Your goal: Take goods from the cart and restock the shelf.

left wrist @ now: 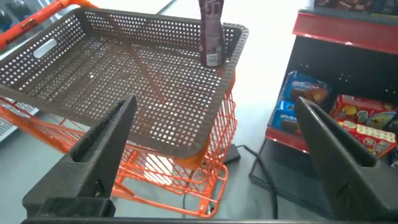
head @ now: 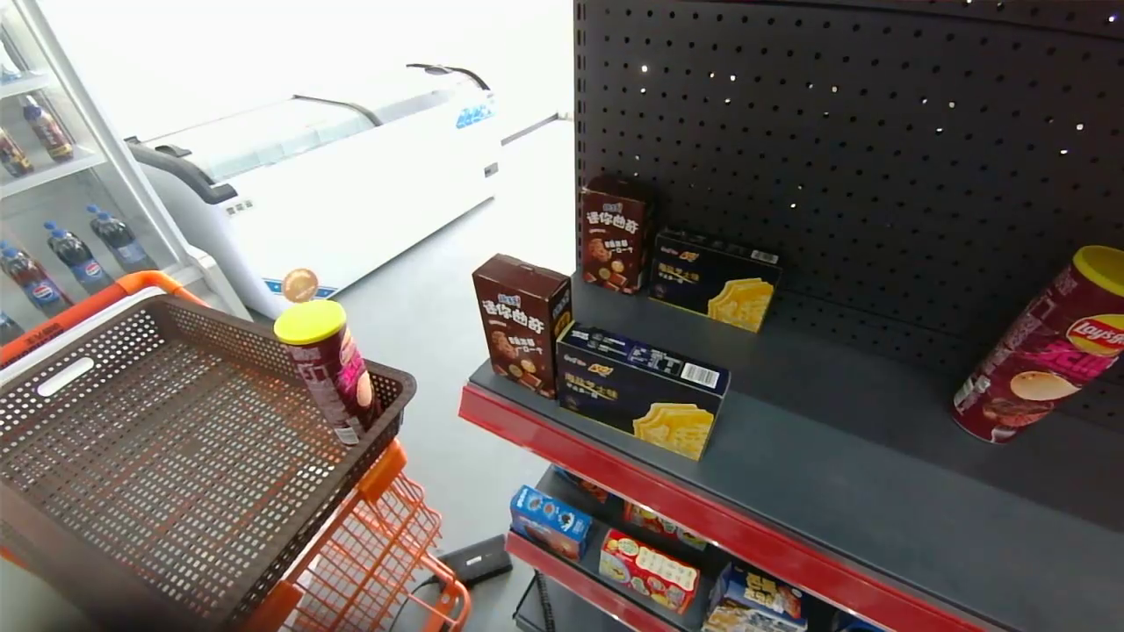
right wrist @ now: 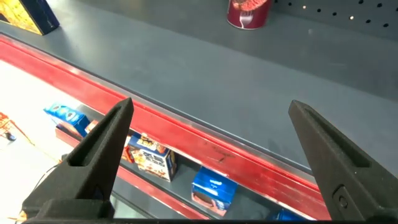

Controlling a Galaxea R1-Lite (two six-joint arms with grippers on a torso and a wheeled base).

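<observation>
- One can of crisps [head: 327, 369] stood upright in the brown basket [head: 132, 456], in the corner at about 2 o'clock, nearest the shelf [head: 834, 456]. It was the only item seen in the basket.
- The basket rested on top of the orange cart [head: 386, 544].
- The left gripper [left wrist: 214, 106] hung over the near side of the cart with its fingers spread wide and nothing between them. The can was well apart from it, across the basket.
- The right gripper [right wrist: 211, 106] was spread and empty too, above the shelf's red front edge [right wrist: 205, 140].
- The step in hand was probably fetching that can with the left arm.
- To do this well, the fingers should come in from the open side of the basket, since its walls stood close on two sides of the can.
- They should close on the body below the yellow lid, as a tall, slim can tips easily, then lift straight up past the rim.
- On the shelf, a matching can [head: 1045, 351] stood at 3 o'clock in the head view.
- Two brown boxes [head: 522, 320] and two dark blue boxes [head: 641, 391] sat toward 9 o'clock from it, with bare shelf between.
- The lower shelf held more packets [head: 648, 570].
</observation>
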